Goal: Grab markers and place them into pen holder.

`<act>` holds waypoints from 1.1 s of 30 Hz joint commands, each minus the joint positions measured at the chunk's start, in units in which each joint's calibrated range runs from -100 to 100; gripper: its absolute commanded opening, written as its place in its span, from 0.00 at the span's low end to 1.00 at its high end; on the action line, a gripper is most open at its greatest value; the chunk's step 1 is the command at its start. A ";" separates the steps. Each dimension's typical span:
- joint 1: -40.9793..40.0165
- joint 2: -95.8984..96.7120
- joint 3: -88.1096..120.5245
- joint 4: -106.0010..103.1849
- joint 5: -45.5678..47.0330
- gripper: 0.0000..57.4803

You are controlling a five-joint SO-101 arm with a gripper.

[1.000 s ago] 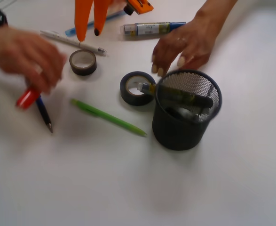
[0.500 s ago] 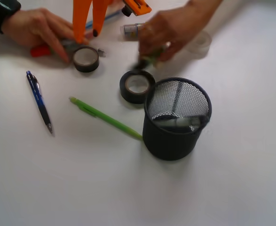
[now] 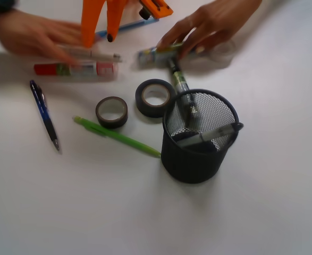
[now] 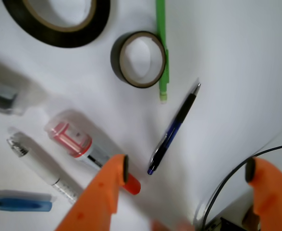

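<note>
My orange gripper (image 3: 101,38) hangs open at the back of the table with nothing between its jaws. Just in front of it lies the red-capped marker (image 3: 73,69), flat on the table; in the wrist view this red marker (image 4: 78,144) lies by the left finger of the gripper (image 4: 187,169). The black mesh pen holder (image 3: 198,154) stands at the front right. One marker (image 3: 206,135) lies inside it and a dark marker (image 3: 181,87) leans over its rim. A person's right hand (image 3: 211,24) rests on another marker (image 3: 156,55).
A person's left hand (image 3: 33,34) is blurred at the back left. A brown tape roll (image 3: 111,111), a black tape roll (image 3: 154,98), a green pencil (image 3: 116,135), a blue pen (image 3: 44,114) and a white pen (image 3: 94,53) lie around. A black cable (image 4: 232,178) runs near my right finger.
The hands shifted things: the red marker now lies flat in front of the gripper, the brown tape roll moved forward beside the black one, and a dark marker leans into the holder. My gripper stayed put.
</note>
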 commanded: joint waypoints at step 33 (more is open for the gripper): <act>8.94 27.14 -18.01 12.33 10.01 0.49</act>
